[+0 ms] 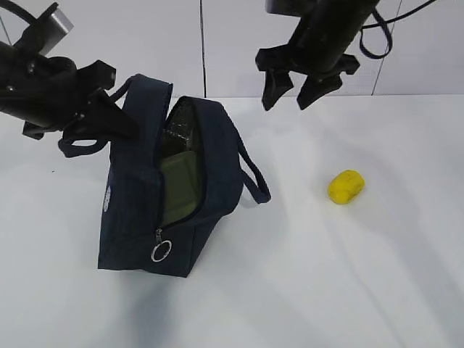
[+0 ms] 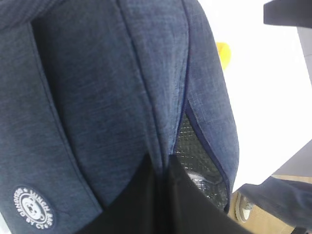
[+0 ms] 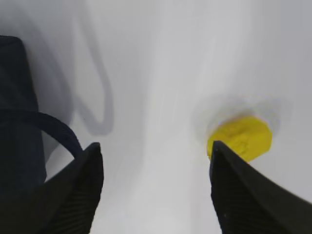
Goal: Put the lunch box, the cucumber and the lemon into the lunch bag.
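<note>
White table [image 1: 406, 290]. Bag [image 1: 138, 210] at 9 o'clock, mouth held open by left end effector [image 1: 109, 116], clamped on its edge. Lemon [image 1: 345, 186] at 3 o'clock, lying loose. Right end effector [image 1: 299, 88] open, empty, above. Next: descend, straddle lemon.

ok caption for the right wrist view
Open right gripper above the table, lemon by one fingertip, lunch bag at left.

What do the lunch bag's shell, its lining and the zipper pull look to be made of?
Lunch bag shell: woven navy fabric, matte, its weave visible in the left wrist view. Lining: likely foil-type insulation, silvery with a quilted sheen. Zipper pull: probably metal, a shiny ring.
</note>
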Controlling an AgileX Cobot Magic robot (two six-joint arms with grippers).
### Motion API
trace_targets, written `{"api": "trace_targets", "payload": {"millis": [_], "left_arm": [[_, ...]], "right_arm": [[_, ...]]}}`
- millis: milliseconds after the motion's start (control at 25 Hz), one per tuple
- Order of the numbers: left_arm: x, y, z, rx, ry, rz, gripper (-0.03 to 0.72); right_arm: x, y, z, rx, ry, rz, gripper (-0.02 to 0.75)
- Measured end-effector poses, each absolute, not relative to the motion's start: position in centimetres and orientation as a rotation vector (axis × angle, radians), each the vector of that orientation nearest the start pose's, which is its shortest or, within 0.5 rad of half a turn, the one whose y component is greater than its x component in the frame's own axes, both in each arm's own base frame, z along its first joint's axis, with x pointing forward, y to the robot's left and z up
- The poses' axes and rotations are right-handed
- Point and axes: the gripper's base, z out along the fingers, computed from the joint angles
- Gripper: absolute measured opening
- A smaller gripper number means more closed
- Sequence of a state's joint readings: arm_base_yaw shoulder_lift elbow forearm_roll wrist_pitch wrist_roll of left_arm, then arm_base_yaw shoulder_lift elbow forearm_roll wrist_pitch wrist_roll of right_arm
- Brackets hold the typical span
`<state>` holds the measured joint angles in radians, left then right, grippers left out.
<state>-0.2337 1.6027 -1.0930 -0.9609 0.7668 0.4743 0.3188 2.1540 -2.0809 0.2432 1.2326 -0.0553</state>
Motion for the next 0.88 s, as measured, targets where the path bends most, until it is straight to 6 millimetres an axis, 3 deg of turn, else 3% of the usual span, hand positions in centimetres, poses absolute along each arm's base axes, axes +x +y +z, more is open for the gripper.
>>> {"api": "trace_targets", "payload": {"millis": [240, 520, 680, 880], "left_arm": [[30.9, -12.6, 26.1, 0.153, 2.527, -0.977, -0.001], [30.9, -12.6, 26.0, 0.166, 2.532, -0.962, -0.001], [30.9, -12.6, 26.0, 0.17, 2.534, -0.958, -0.001], [30.9, -12.6, 26.0, 0.174, 2.535, -0.953, -0.001]], "right_arm": [[43.2, 14.8, 28.7, -0.288, 2.798, 0.243, 0.51], [42.7, 13.7, 26.3, -0.002, 2.893, 0.115, 0.51], [42.5, 12.9, 25.1, 0.281, 2.898, 0.014, 0.51], [42.7, 12.3, 25.1, 0.524, 2.834, -0.048, 0.51]]}}
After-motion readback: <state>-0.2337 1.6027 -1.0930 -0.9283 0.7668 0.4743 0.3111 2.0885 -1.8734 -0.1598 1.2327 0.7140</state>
